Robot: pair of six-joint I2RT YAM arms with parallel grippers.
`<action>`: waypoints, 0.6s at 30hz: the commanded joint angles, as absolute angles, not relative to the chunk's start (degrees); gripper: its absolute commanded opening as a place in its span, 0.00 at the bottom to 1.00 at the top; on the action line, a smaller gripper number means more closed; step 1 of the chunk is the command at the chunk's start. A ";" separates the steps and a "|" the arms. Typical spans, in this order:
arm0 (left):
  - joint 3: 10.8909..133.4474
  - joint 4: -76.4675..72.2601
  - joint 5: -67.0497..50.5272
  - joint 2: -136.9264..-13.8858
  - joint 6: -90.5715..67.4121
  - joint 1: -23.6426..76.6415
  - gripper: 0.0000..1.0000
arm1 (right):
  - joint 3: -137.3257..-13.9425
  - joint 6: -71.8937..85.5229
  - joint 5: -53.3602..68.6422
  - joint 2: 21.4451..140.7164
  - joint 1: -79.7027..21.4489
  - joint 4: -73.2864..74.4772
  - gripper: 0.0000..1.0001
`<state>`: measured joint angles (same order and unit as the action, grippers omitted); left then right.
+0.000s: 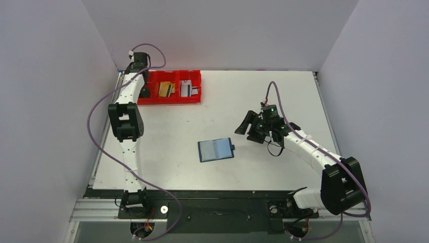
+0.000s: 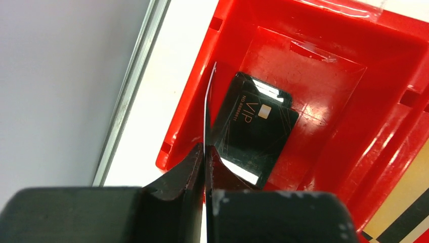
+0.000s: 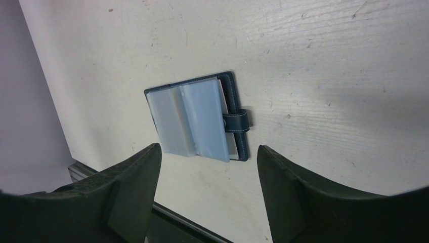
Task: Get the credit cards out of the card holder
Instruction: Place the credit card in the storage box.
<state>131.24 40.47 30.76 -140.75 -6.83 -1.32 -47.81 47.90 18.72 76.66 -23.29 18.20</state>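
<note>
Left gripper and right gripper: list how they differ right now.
The left gripper is shut; the right gripper is open. The left gripper hangs over the red tray, above the black card; the right gripper hangs over the table, facing the opened card holder. Both look dark.

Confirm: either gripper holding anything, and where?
Right gripper open, holds nothing. Left gripper shut over the red tray; a thin pale edge shows at its tips, cannot tell if held.
</note>
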 commanded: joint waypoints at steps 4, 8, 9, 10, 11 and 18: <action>135.13 38.70 26.93 -143.40 -7.33 -2.25 0.00 | -50.07 46.50 18.56 77.28 -23.12 17.74 0.65; 135.37 38.79 26.21 -144.13 -7.63 -2.20 0.00 | -49.86 46.49 18.46 77.22 -23.09 17.74 0.65; 135.45 38.83 26.06 -144.27 -7.68 -2.20 0.00 | -49.69 46.49 18.46 77.15 -23.11 17.75 0.65; 135.57 38.84 26.09 -144.34 -7.72 -2.20 0.00 | -49.58 46.49 18.46 77.10 -23.07 17.75 0.65; 135.64 38.93 26.10 -144.43 -7.77 -2.26 0.00 | -49.57 46.49 18.46 77.04 -23.09 17.75 0.65; 136.50 39.67 24.68 -142.69 -8.50 -2.55 0.25 | -49.53 46.43 18.50 76.80 -23.13 17.75 0.65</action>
